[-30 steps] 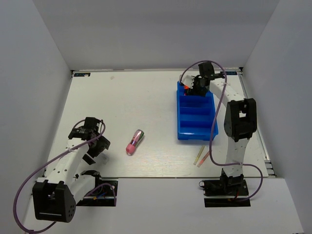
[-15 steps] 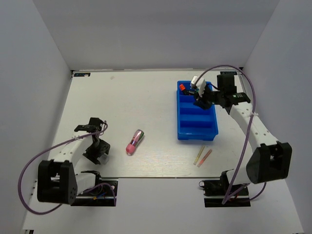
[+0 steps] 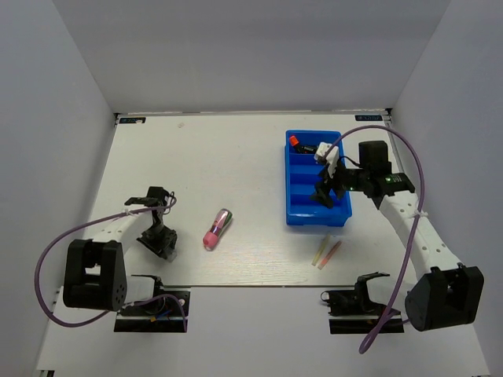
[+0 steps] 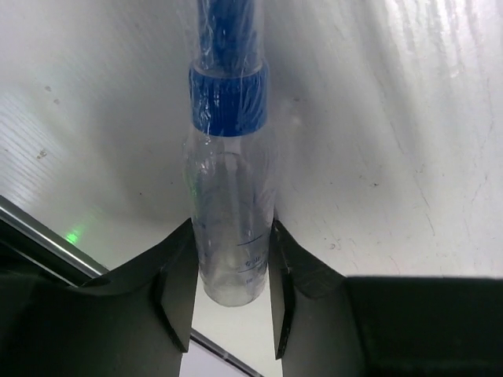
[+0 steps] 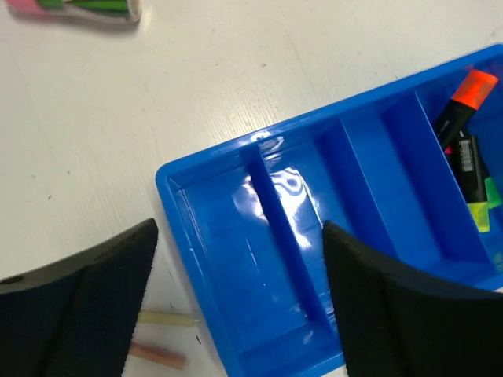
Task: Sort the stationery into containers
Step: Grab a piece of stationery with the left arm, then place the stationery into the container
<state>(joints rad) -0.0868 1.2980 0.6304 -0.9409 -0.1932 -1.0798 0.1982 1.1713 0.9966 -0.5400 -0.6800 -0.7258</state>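
Pickup step, far left of the blue tray [image 3: 314, 221]: clear bottle [image 4: 232, 204] seemingly pinched between left fingers [image 4: 177, 290]; right fingers [image 5: 86, 306] spread, empty, over tray. Next: lift, carry across.

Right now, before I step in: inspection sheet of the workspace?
Surface: white table, no spills seen.
Job's things: blue tray far right, highlighters in its far compartment; marker mid-table; two thin pens near the tray.
Clutter: nothing seen.
Grippers: left gripper jaws against both sides of the clear bottle lying on the table; right gripper open, empty, over the tray.
Cables: purple cables loop off both arms.
Surroundings: plain grey walls.
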